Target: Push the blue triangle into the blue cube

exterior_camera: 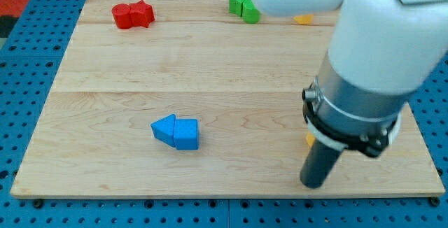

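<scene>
The blue triangle (pixel 164 129) and the blue cube (pixel 187 134) lie side by side on the wooden board (pixel 210 60), touching, the triangle on the side toward the view's left. From how they sit, the push asked for looks all but done already.

Both look like small hard blocks, light and stiff, nothing fragile about them. On smooth wood such a piece probably slides at a slight nudge and may spin if it is struck off-centre. There is no taking hold here: the arm carries no claw at all, only a dark rod, so there are no jaws to be wide, narrow or holding anything. The sensible place to press, I judge, is the triangle's far face, the one turned away from the cube, square through its middle.

The tip (pixel 313 184) stands near the board's bottom edge. From it, the two blue blocks are well apart toward the view's left and a little toward the top. A small orange block (pixel 309 140) peeks out just beside the rod, partly hidden by the arm.

Far off toward the top are red blocks (pixel 132 14), green blocks (pixel 243 5) and a yellow block (pixel 303 19)
</scene>
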You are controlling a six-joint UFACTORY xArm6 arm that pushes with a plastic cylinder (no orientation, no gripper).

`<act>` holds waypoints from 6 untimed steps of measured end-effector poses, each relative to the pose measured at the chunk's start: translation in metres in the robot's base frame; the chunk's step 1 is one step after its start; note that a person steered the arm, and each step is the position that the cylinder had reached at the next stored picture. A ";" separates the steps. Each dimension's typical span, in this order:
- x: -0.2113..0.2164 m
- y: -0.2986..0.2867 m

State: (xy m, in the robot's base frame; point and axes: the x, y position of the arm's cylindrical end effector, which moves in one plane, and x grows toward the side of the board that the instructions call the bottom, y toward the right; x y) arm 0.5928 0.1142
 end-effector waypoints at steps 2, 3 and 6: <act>-0.050 0.040; -0.075 0.041; -0.153 0.039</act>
